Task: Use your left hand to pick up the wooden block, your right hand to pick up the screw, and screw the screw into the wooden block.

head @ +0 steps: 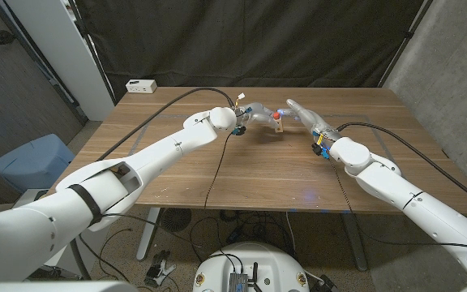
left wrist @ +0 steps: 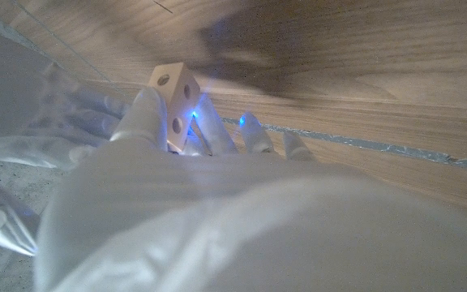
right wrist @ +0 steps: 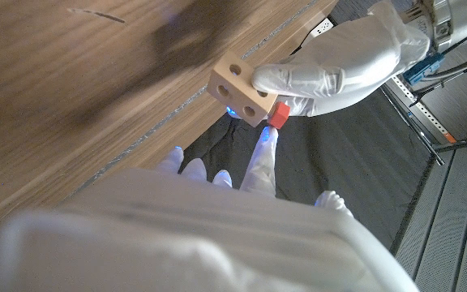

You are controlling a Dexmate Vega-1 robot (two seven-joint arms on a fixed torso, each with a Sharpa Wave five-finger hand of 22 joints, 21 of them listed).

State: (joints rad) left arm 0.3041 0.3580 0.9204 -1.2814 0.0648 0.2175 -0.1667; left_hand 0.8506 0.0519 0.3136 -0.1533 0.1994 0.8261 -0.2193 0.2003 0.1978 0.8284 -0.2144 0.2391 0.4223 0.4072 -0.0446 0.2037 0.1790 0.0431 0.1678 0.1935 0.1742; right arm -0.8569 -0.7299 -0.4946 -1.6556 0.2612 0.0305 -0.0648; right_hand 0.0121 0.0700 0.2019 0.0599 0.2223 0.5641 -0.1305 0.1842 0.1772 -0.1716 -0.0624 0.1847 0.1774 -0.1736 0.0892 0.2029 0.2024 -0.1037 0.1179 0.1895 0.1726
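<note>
Left hand (right wrist: 331,69) grips the block (right wrist: 240,89); right hand (head: 308,118), fingers spread, fingertip on the red screw (right wrist: 278,115), could knock it askew.

A wooden bench (head: 258,174) stands before a black curtain (head: 250,40). A white power strip (head: 142,85) lies at its far left corner. A blue bin (head: 31,162) stands on the floor to the left, beside a white panel (head: 55,49). A grey concrete wall (head: 452,73) rises at the right. Cables (head: 144,235) trail on the floor under the bench.
</note>
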